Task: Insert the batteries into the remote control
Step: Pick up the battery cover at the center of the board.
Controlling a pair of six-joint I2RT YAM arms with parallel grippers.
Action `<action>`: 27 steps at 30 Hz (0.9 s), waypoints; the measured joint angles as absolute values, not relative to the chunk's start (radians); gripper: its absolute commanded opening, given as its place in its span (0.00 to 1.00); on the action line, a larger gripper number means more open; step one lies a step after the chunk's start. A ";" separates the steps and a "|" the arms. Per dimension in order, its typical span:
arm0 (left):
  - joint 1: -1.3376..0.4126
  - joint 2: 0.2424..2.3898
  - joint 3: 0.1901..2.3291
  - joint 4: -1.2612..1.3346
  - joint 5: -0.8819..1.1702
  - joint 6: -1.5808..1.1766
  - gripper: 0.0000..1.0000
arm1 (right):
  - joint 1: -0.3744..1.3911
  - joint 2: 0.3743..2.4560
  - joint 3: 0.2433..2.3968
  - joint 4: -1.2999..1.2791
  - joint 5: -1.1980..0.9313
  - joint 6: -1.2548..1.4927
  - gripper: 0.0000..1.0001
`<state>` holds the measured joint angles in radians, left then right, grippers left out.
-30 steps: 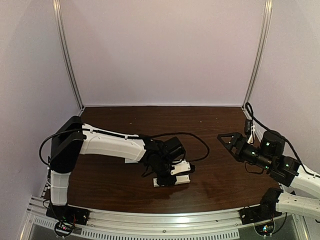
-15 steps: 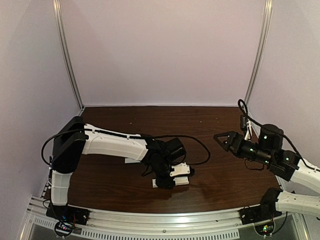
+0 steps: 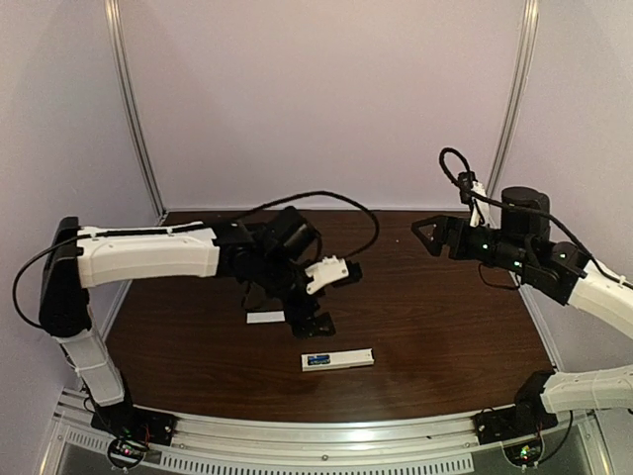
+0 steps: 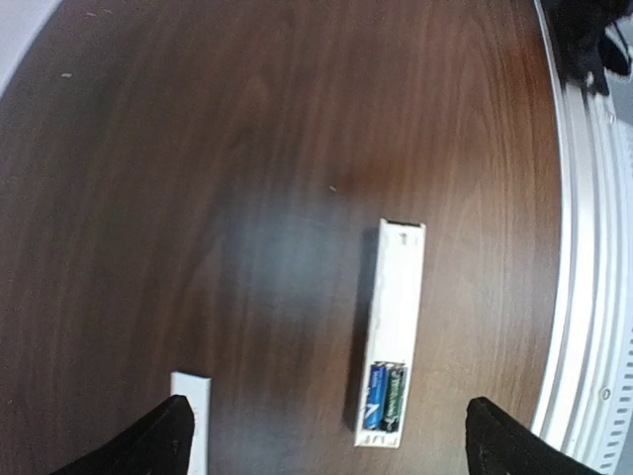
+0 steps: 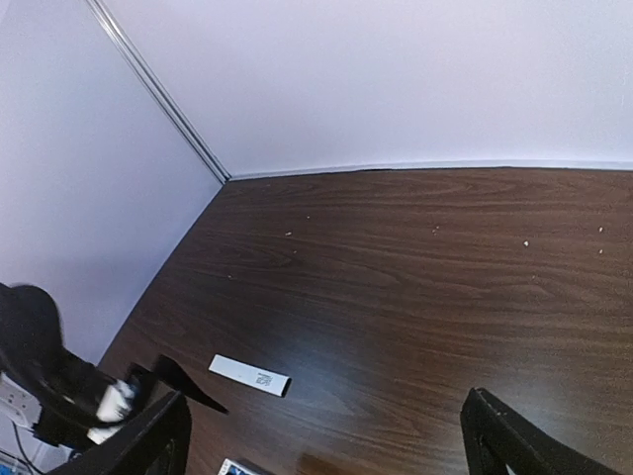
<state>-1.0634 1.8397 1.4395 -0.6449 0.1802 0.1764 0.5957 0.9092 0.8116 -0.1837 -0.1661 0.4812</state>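
The white remote control (image 3: 337,359) (image 4: 393,332) lies flat near the table's front edge. Two batteries (image 4: 387,395) (image 3: 318,360) sit side by side in the recess at its left end, one blue and one darker. My left gripper (image 3: 318,302) (image 4: 331,445) hovers open above and behind the remote, touching nothing. My right gripper (image 3: 423,237) (image 5: 326,435) hangs open high over the right side of the table, empty. In the right wrist view only a corner of the remote (image 5: 235,467) shows at the bottom edge.
A thin flat white cover strip (image 3: 265,317) (image 4: 190,421) (image 5: 249,375) lies left of and behind the remote. The metal rail (image 3: 326,435) (image 4: 584,247) runs along the table's front edge. Pale walls enclose the back and sides.
My left gripper has opened and risen up and back off the remote, which stays on the table. The right arm has lifted and moved a little left.
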 measured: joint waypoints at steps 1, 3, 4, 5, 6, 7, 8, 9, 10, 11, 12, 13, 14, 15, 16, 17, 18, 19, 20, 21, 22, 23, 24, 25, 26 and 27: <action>-1.034 1.784 1.423 -0.628 0.189 0.160 0.97 | 0.593 0.950 0.848 -0.192 -0.168 0.443 0.94; -0.977 1.684 1.388 -0.595 0.207 0.126 0.97 | 0.590 1.032 0.913 -0.199 -0.191 0.370 0.90; -0.945 1.636 1.366 -0.572 0.215 0.108 0.98 | 0.589 1.073 0.945 -0.211 -0.215 0.331 0.89; -0.925 1.605 1.350 -0.559 0.220 0.094 0.97 | 0.588 1.115 0.980 -0.223 -0.245 0.288 0.88; -0.901 1.567 1.323 -0.541 0.224 0.075 0.97 | 0.588 1.166 1.019 -0.237 -0.280 0.242 0.87; -0.886 1.541 1.303 -0.533 0.226 0.055 0.97 | 0.588 1.196 1.041 -0.242 -0.300 0.212 0.85; -0.874 1.517 1.278 -0.519 0.228 0.037 0.98 | 0.588 1.241 1.076 -0.262 -0.332 0.169 0.83; -0.866 1.497 1.257 -0.513 0.229 0.018 0.97 | 0.590 1.276 1.103 -0.279 -0.354 0.131 0.82; -0.860 1.482 1.233 -0.501 0.229 -0.001 0.97 | 0.596 1.317 1.136 -0.300 -0.375 0.091 0.80; -0.853 1.469 1.208 -0.491 0.229 -0.020 0.98 | 0.601 1.364 1.173 -0.324 -0.394 0.050 0.79; -0.847 1.458 1.184 -0.486 0.229 -0.038 0.97 | 0.608 1.403 1.201 -0.342 -0.406 0.016 0.78; -0.839 1.448 1.161 -0.480 0.228 -0.057 0.98 | 0.618 1.451 1.239 -0.370 -0.416 -0.020 0.78; -0.829 1.437 1.138 -0.472 0.227 -0.076 0.98 | 0.629 1.490 1.266 -0.391 -0.422 -0.052 0.78; -0.813 1.424 1.116 -0.467 0.226 -0.097 0.98 | 0.646 1.546 1.315 -0.433 -0.423 -0.090 0.77; -0.795 1.411 1.099 -0.464 0.225 -0.116 0.98 | 0.663 1.593 1.352 -0.459 -0.422 -0.121 0.76; -0.775 1.398 1.085 -0.461 0.222 -0.133 0.97 | 0.678 1.629 1.381 -0.480 -0.421 -0.144 0.75; -0.750 1.378 1.070 -0.456 0.219 -0.153 0.97 | 0.698 1.677 1.424 -0.517 -0.412 -0.173 0.74; -0.729 1.359 1.061 -0.454 0.216 -0.168 0.97 | 0.720 1.728 1.465 -0.546 -0.405 -0.203 0.73; -0.712 1.342 1.055 -0.450 0.213 -0.180 0.97 | 0.742 1.773 1.503 -0.570 -0.397 -0.228 0.73; -0.693 1.321 1.048 -0.443 0.211 -0.194 0.97 | 0.757 1.808 1.530 -0.588 -0.389 -0.245 0.73; -0.680 1.305 1.045 -0.440 0.207 -0.204 0.97 | 0.770 1.839 1.552 -0.604 -0.384 -0.264 0.73; -0.669 1.289 1.042 -0.435 0.204 -0.212 0.97 | 0.788 1.879 1.583 -0.628 -0.375 -0.285 0.73; -0.660 1.272 1.038 -0.429 0.201 -0.220 0.97 | 0.799 1.905 1.602 -0.643 -0.370 -0.298 0.72; -0.653 1.255 1.032 -0.422 0.199 -0.229 0.97 | 0.814 1.935 1.628 -0.664 -0.361 -0.316 0.72; -0.647 1.242 1.025 -0.416 0.197 -0.236 0.97 | 0.830 1.968 1.657 -0.680 -0.353 -0.336 0.71; -0.641 1.230 1.018 -0.413 0.194 -0.244 0.97 | 0.843 1.993 1.680 -0.693 -0.346 -0.351 0.71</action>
